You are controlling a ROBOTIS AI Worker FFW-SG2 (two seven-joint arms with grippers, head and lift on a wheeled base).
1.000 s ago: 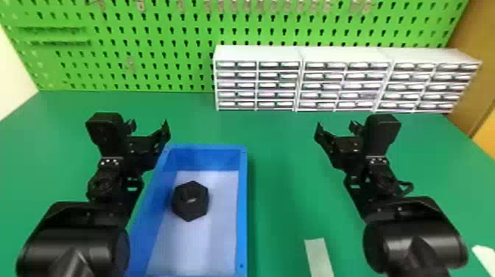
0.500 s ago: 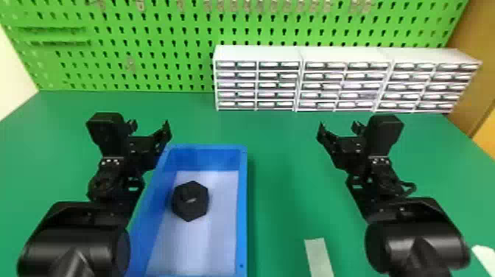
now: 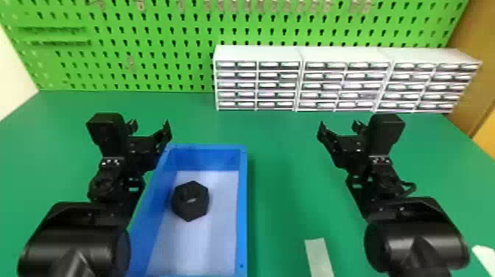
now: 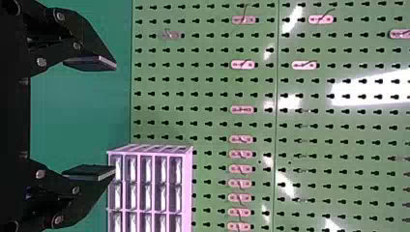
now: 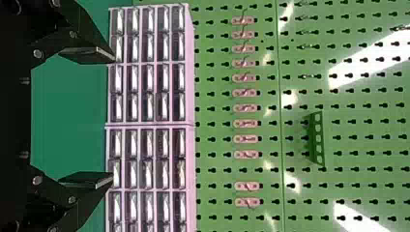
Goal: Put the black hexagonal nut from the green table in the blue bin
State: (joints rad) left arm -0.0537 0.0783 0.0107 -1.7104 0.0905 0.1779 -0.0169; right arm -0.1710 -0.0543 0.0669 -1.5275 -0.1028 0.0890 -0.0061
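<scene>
Already inside the blue bin (image 3: 242,217), the black hexagonal nut (image 3: 190,200) lies near the left wall, with more floor to its right. The left gripper (image 3: 150,127), fingers spread, hangs by the bin's far left corner; green table (image 3: 285,176) stretches between the bin and the right gripper (image 3: 339,127), also spread.

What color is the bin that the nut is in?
The bin is blue with a whitish floor, and shows best in the head view.
</scene>
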